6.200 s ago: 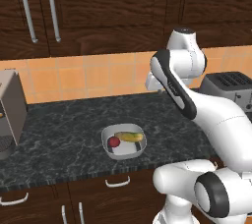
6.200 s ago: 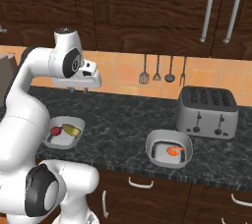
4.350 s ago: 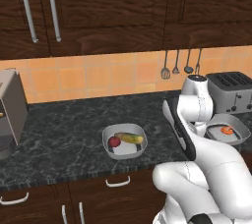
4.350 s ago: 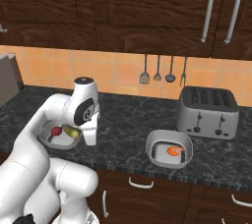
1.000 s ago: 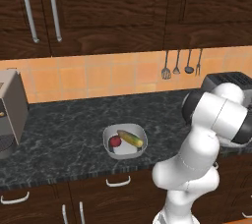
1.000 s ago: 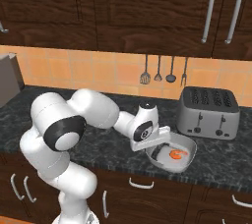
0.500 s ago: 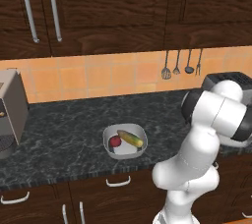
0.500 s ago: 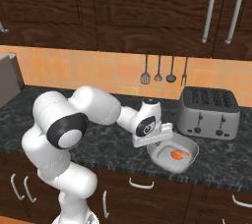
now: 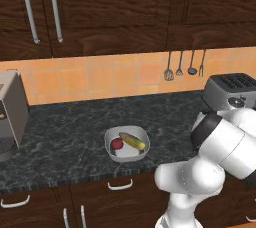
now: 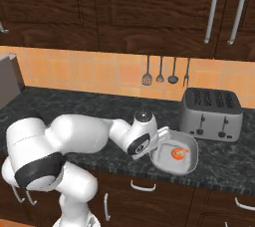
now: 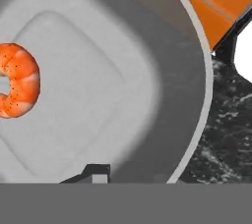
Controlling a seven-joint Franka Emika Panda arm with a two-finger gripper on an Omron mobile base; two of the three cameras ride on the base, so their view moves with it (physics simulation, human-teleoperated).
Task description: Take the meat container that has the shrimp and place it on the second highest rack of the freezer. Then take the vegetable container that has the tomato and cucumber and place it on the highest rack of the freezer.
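Note:
The meat container point(image 10: 192, 147), a shallow grey tub, sits on the dark counter in front of the toaster, with the orange shrimp point(image 10: 178, 154) in it. My gripper point(image 10: 153, 147) is down at the tub's left rim. In the hand view the tub's wall point(image 11: 147, 70) and the shrimp point(image 11: 17, 88) are very close, and one dark fingertip point(image 11: 96, 171) stands inside the rim; the other is hidden. The vegetable container point(image 9: 111, 134) holds the tomato point(image 9: 117, 143) and the cucumber point(image 9: 132, 140), further left on the counter. The freezer and its racks are out of view.
A silver toaster point(image 10: 211, 114) stands right behind the meat container. Utensils point(image 10: 159, 71) hang on the orange tiled wall above. A grey coffee machine point(image 9: 10, 112) stands at the counter's far left. Dark cabinets hang overhead.
The hand has settled lower and closer onto the left rim of the meat container. That tub has shifted slightly; the vegetable container lies where it was.

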